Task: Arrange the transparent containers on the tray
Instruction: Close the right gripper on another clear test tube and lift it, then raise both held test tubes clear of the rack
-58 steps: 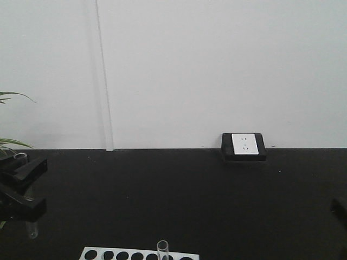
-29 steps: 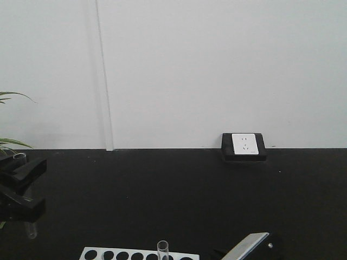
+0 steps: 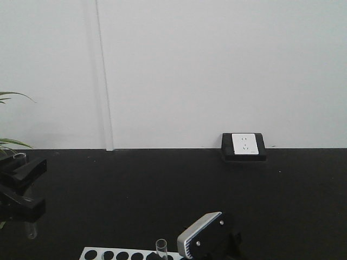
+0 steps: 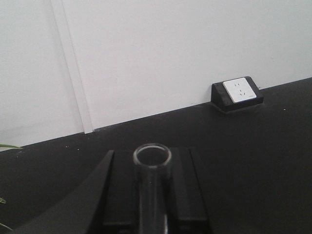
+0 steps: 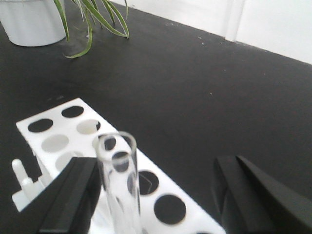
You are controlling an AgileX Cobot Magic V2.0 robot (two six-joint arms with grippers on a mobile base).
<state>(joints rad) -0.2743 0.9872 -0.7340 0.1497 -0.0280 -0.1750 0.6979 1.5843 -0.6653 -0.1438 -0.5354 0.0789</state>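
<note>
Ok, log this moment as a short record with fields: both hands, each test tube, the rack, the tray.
left hand: shut on held test tube, tube upright
right hand: open, one finger on either side of rack test tube; contact cannot be told
rack test tube: upright in a hole of the white rack
white rack: on the black table
tray: not in view
background: wall socket, potted plant

Front and left-wrist views (both low) face the socket (image 3: 243,144).
</note>
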